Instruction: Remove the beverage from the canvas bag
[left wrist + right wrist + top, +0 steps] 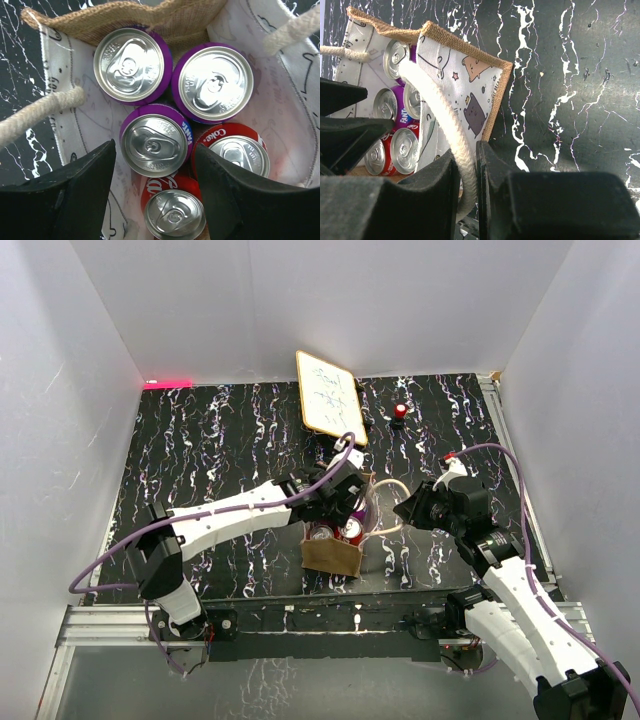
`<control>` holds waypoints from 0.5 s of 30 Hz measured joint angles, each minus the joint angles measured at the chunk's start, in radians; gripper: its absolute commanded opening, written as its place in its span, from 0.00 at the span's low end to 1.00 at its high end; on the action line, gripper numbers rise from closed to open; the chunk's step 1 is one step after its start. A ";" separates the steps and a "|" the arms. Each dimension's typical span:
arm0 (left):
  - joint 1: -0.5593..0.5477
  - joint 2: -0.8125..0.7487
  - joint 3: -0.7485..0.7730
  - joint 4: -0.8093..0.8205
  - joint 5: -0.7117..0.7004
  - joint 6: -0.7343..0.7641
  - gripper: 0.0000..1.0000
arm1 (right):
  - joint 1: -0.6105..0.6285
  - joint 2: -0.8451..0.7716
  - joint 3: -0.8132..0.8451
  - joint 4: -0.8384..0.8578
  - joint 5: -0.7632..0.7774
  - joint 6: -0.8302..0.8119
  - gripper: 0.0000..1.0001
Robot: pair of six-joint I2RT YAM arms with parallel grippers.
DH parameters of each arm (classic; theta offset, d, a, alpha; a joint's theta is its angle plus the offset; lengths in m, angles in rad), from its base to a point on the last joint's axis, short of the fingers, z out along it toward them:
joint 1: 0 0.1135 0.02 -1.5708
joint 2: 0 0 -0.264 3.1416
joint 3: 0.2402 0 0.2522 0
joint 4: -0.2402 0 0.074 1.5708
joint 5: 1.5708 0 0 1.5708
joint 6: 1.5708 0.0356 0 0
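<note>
The tan canvas bag [333, 552] stands open near the table's front middle. Its printed white lining [80, 125] shows in the left wrist view. Inside stand three purple Fanta cans [156, 140] and two red Coke cans [172, 212], all upright. My left gripper [155, 148] is open just above the bag's mouth, with its fingers on either side of the nearest purple can and not touching it. My right gripper [466, 167] is shut on the bag's cream rope handle [437, 107] and holds it out to the right of the bag [470, 85].
A wood-framed whiteboard [330, 397] lies behind the bag. A small red object [400, 412] sits at the back right. White walls enclose the black marbled table [220, 440]. A metal rail [300, 620] runs along the front edge.
</note>
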 measured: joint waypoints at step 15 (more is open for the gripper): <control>0.044 0.009 0.000 0.032 0.032 -0.003 0.61 | 0.000 0.003 0.000 0.000 0.000 0.000 0.20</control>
